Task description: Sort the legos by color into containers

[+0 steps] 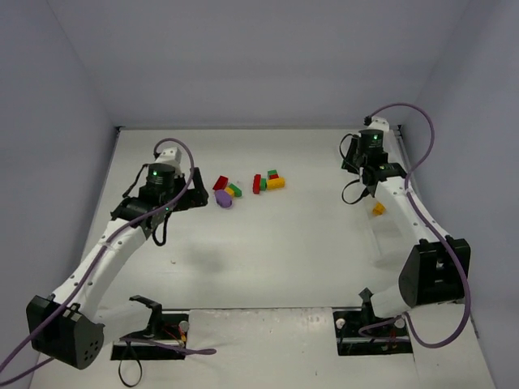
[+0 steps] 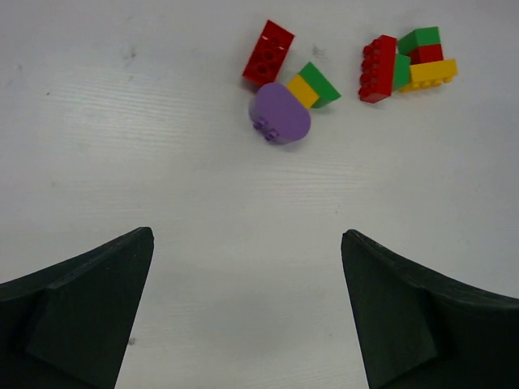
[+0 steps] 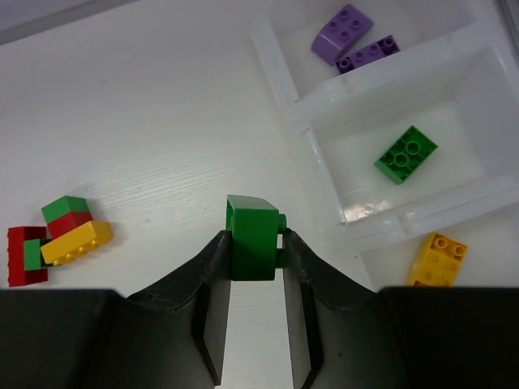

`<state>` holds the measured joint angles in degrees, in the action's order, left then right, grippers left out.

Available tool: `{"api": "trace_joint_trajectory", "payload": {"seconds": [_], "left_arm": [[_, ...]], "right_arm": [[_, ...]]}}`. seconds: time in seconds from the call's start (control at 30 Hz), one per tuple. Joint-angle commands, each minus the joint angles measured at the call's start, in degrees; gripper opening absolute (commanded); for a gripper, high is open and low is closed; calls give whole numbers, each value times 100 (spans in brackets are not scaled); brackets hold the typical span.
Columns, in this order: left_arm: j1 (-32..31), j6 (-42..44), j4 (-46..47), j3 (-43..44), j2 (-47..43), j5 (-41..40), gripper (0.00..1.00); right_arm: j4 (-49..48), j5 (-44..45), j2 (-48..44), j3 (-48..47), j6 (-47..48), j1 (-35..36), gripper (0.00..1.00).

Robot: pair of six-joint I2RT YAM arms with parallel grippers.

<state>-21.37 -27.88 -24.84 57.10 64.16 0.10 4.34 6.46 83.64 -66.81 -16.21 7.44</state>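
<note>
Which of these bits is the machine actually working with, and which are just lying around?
Part of the job:
green brick in the right fingers
loose bricks on the table
clear bins holding sorted bricks

Just there:
purple cables
black mounting plates at the near edge

White counter [image 1: 276,251], matte, faint grain lines across surface in both wrist views. Few small dark specks [image 2: 130,54] on it in left wrist view. Pale grey back wall [image 1: 268,57], left wall [image 1: 40,146] and right wall [image 1: 486,121] enclose counter on three sides. Thin dark seam [image 1: 243,127] where counter meets back wall.
</note>
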Motion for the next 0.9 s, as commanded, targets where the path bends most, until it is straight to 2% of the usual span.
{"api": "trace_joint_trajectory", "payload": {"seconds": [0.0,0.4,0.87], "left_arm": [[430,-429,-477,38,-307,377,93],[537,-385,-900,47,-545,104,93],[537,-288,-505,-243,-747,148,93]], "right_arm": [[-188,557,-330,1,82,-102,0],[-179,813,-278,-8,109,-674,0],[-188,989,12,-34,-93,-929,0]]}}
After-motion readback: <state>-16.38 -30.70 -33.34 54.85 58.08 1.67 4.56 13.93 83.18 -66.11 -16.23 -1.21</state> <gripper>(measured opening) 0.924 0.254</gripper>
